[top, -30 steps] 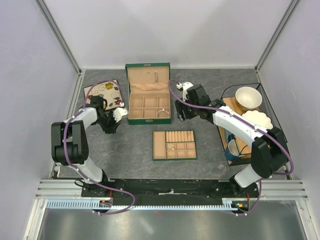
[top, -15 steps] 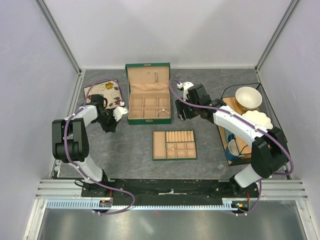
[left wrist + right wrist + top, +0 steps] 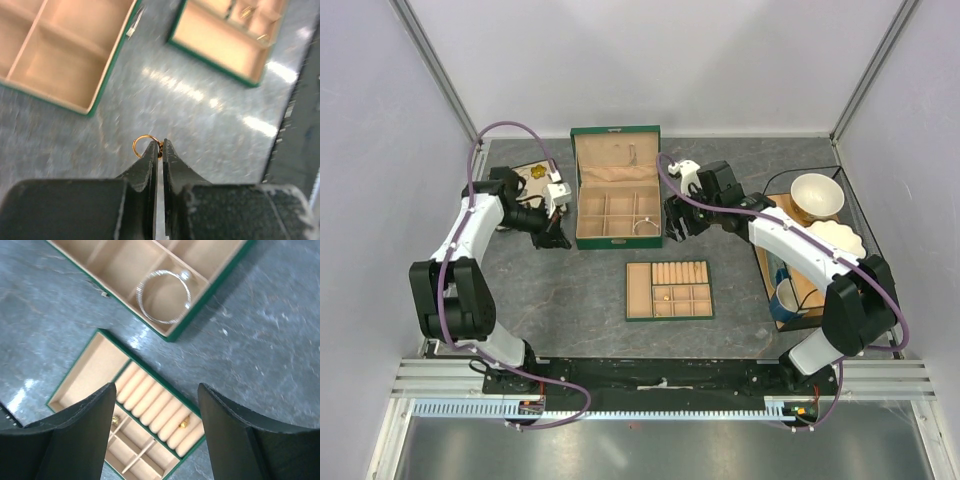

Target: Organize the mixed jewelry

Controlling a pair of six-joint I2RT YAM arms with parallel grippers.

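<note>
Nearest the bases, the divided tray (image 3: pixel 639 290) holds tiny gold pieces (image 3: pixel 184 423), its near end hidden behind the right gripper (image 3: pixel 156 390), fingers spread wide. The left gripper (image 3: pixel 160 148) pinches a small gold ring (image 3: pixel 141 145), half-hidden by a fingertip, background blurred. Farther back, the silvery bangle (image 3: pixel 164 296) lies in the green jewelry box's (image 3: pixel 615 155) near-right compartment.

Swung the left arm outward and toward the far side, laying its forearm over the patterned mat (image 3: pixel 532 172) and hiding most of it. Carried the left tool (image 3: pixel 160 144), with the small gold ring (image 3: pixel 142 137) pinched in it, up the worktop to just beside the left wall of the green box (image 3: pixel 618 243). Threw the purple cable (image 3: pixel 505 125) into a higher loop. Nudged the right tool (image 3: pixel 156 389) slightly toward the box's right wall.
</note>
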